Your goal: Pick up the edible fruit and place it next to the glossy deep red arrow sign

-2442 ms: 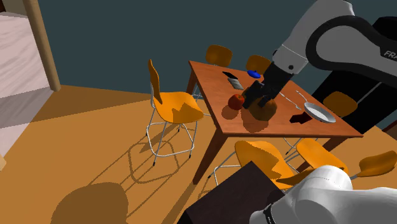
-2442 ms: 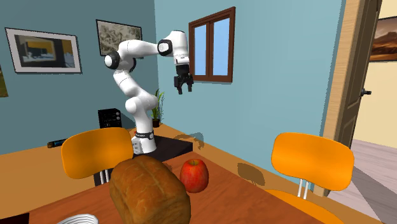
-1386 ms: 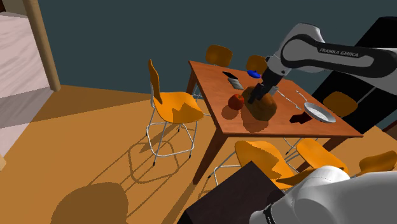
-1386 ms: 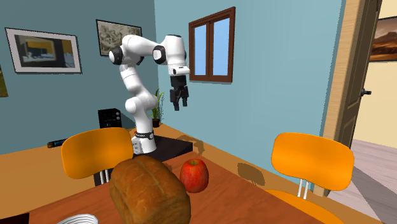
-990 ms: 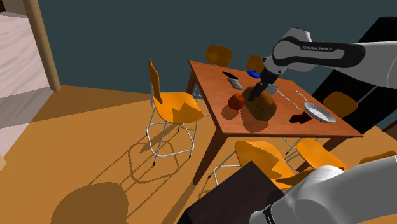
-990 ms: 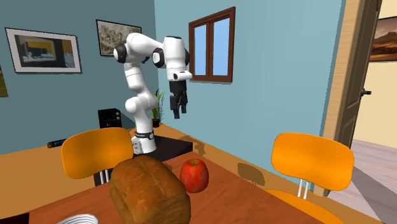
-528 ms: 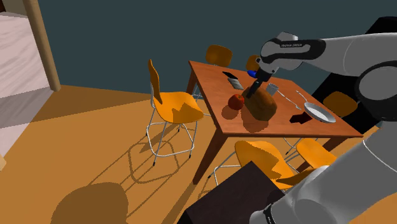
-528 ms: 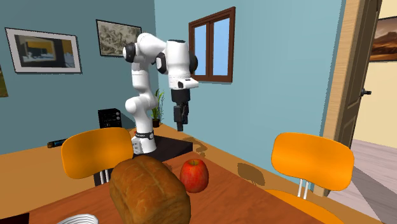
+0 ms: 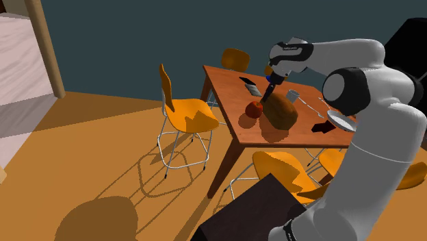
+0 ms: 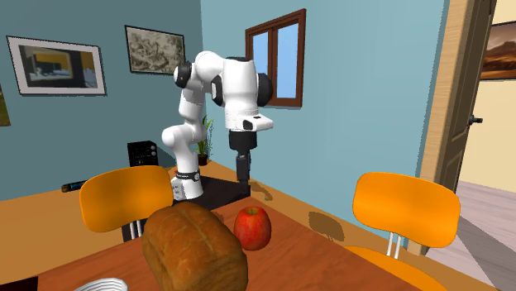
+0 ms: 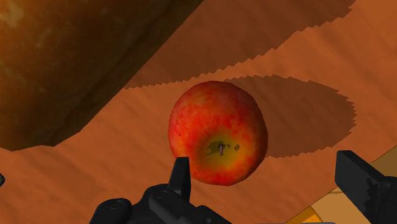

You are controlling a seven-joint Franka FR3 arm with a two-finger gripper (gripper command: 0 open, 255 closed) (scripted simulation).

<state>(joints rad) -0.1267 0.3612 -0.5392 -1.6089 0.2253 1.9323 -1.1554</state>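
A red apple (image 9: 254,109) with a yellowish patch sits on the wooden table (image 9: 301,140), close beside a brown bread loaf (image 9: 281,113). In the second exterior view the apple (image 10: 253,227) stands right of the loaf (image 10: 194,248). My gripper (image 9: 268,94) hangs just above the apple, pointing down. It (image 10: 244,180) shows behind and above the apple across the table. In the wrist view the apple (image 11: 218,132) lies below the open gripper (image 11: 264,164), nearer one finger (image 11: 181,173), untouched. A dark red arrow sign (image 9: 320,127) lies past the loaf, near a plate.
A white plate (image 9: 342,121) and a dark flat item (image 9: 250,86) also lie on the table. Orange chairs (image 9: 185,113) stand around it, one (image 10: 405,207) on the second exterior view's right. The loaf (image 11: 76,57) rises close beside the apple.
The arm has swung out and come down over the table. The gripper dropped from high above to just over the apple. Apple and loaf have not moved.
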